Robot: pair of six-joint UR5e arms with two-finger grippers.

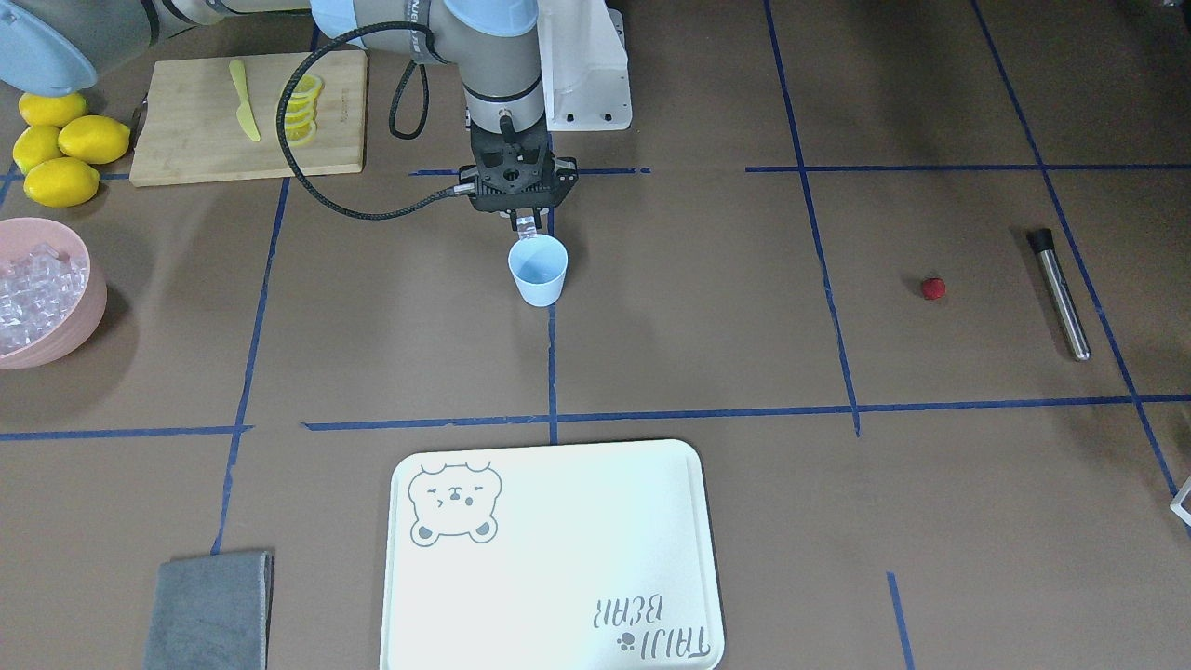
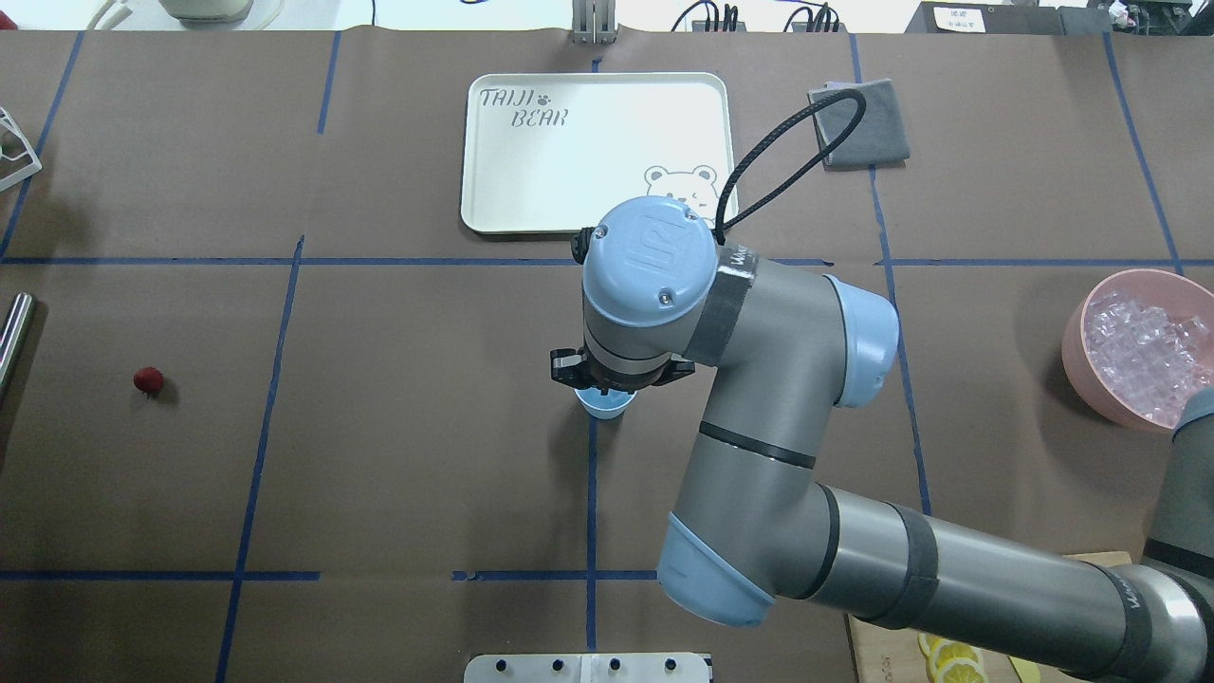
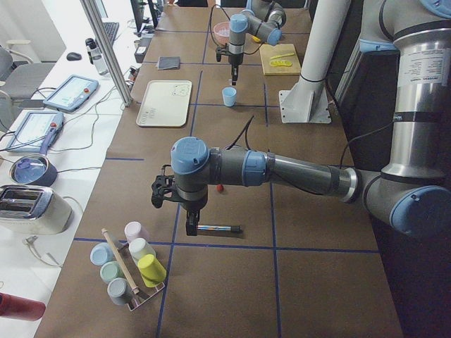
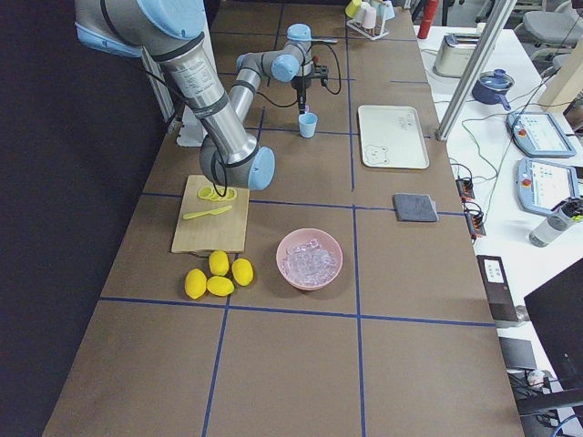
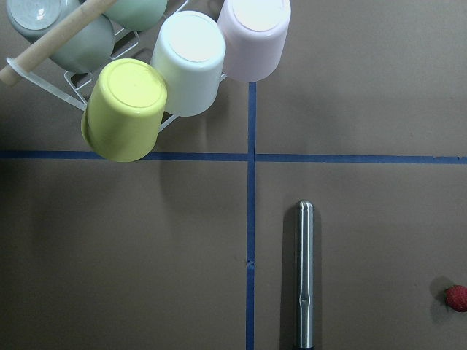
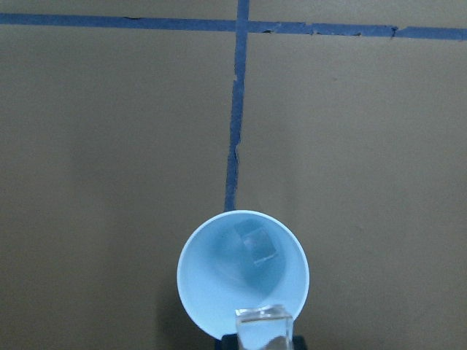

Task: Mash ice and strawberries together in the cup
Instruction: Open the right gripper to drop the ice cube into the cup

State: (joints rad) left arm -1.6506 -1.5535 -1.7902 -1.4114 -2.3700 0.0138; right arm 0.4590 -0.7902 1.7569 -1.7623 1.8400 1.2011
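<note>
The cup (image 1: 538,271), pale blue, stands upright on the desk (image 1: 689,326). Directly above its rim the right tool (image 1: 528,223) pinches a clear ice cube (image 6: 263,321), apparently poised to drop it beside a second cube (image 6: 256,244) lying inside. The strawberry (image 1: 933,288) lies well apart from the cup, near the left tool (image 3: 190,225), whose opening I cannot tell.

I locate the cup (image 1: 538,270) at the tabletop's centre, with one ice cube (image 6: 257,244) inside it. The tray (image 1: 577,558) lies between the cup and the operators' edge. The bowl (image 1: 84,321) of ice (image 1: 33,279) sits at the robot's right end. The strawberry (image 1: 932,288) and the rod (image 1: 1059,296) lie near the left end.
</note>
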